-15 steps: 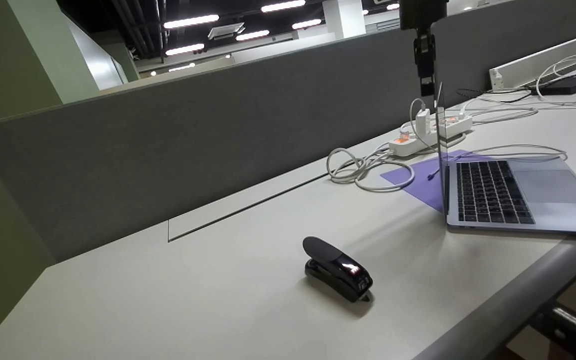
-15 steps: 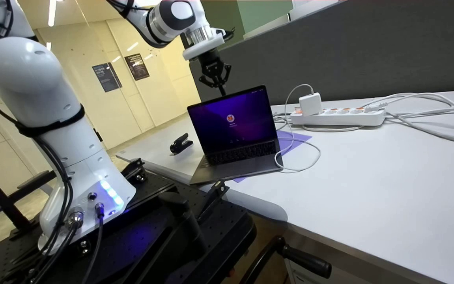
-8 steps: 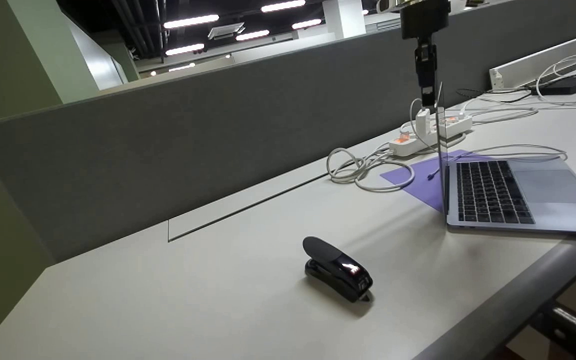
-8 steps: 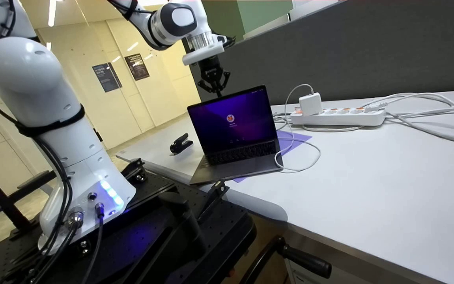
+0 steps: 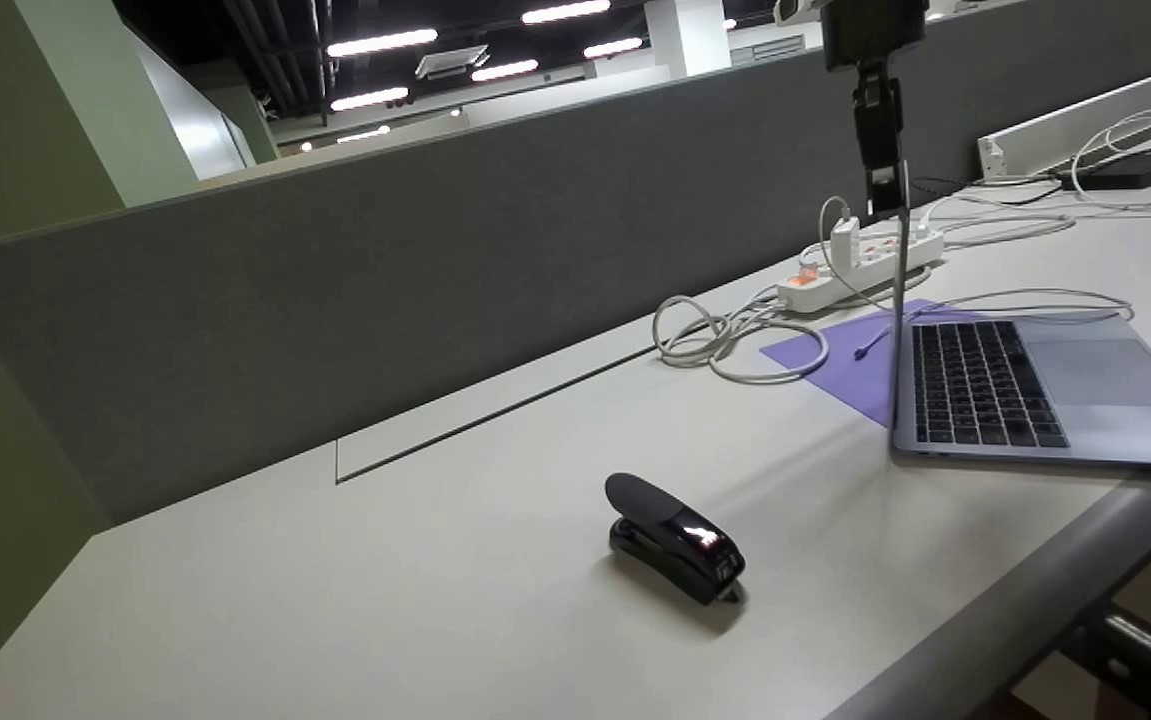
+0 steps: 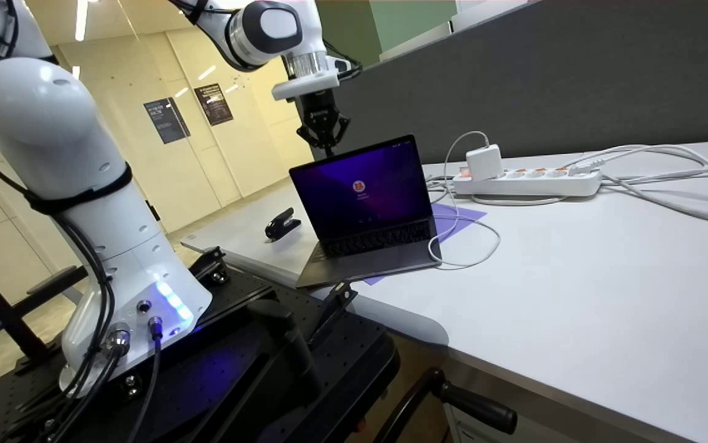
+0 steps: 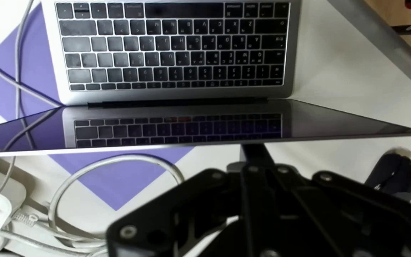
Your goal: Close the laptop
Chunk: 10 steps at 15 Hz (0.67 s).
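Laptop [image 6: 371,212] open, end effector [image 6: 328,151] behind its screen [image 6: 363,184]

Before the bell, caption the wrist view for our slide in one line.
Closed gripper behind the raised screen of an open laptop, purple sheet beneath, stapler to one side.

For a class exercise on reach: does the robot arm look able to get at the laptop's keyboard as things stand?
Probably not directly: the raised screen stands between the keyboard and the pincer, which is behind it.
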Each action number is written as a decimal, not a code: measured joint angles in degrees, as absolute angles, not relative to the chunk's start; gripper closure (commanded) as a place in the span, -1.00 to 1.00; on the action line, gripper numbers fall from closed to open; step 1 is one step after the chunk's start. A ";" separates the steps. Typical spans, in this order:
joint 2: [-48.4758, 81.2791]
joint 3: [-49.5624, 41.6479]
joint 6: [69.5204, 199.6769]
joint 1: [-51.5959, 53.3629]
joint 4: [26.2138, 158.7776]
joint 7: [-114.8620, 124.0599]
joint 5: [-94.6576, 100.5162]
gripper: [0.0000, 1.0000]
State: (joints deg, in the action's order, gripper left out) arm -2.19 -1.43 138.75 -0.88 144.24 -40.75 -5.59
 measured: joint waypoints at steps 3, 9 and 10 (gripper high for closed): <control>-3.94 -1.96 135.98 -1.24 145.52 -39.10 -5.66 1.00; -5.60 -3.65 135.15 -2.30 148.57 -35.72 -5.50 1.00; -5.53 -3.87 135.51 -2.47 148.88 -35.69 -5.44 1.00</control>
